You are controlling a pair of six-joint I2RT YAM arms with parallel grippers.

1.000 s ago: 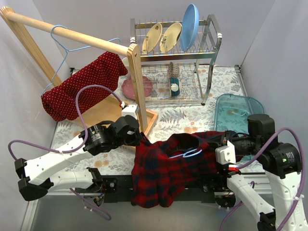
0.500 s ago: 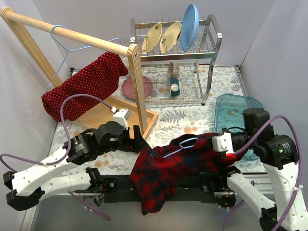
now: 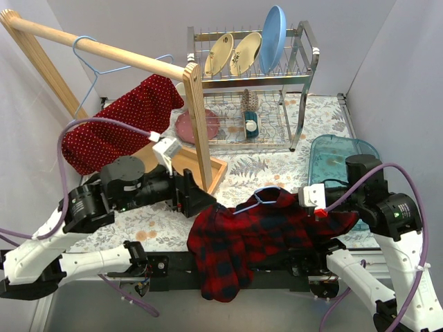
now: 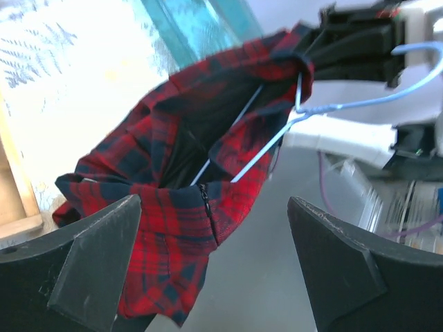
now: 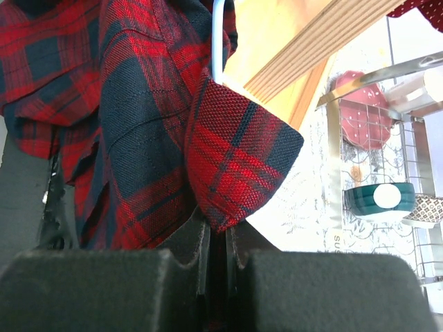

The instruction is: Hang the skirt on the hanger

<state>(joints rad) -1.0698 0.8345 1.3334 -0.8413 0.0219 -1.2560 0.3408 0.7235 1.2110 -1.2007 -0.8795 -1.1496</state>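
Note:
The red polka-dot skirt (image 3: pixel 118 128) hangs over a light blue hanger (image 3: pixel 86 52) on the wooden rail (image 3: pixel 124 57) at the back left, and neither gripper touches it. My right gripper (image 3: pixel 320 204) (image 5: pixel 220 232) is shut on a fold of a red-and-dark plaid garment (image 3: pixel 256 232) (image 5: pixel 138 104). A second blue hanger (image 3: pixel 266 196) (image 4: pixel 277 135) is threaded inside that garment. My left gripper (image 3: pixel 197 200) (image 4: pixel 213 207) is open and holds nothing. It sits just left of the plaid garment (image 4: pixel 173 228), facing it.
The wooden rack post (image 3: pixel 196 117) and its base tray (image 3: pixel 216 173) stand right behind my left gripper. A metal dish rack (image 3: pixel 304 76) with plates is at the back. A pink plate (image 3: pixel 190 128) lies beside it, and a clear teal tray (image 3: pixel 342 159) is at the right.
My left gripper has opened, let go of the plaid garment and moved up. The garment now hangs from the right gripper alone, which has stayed at about the same height.

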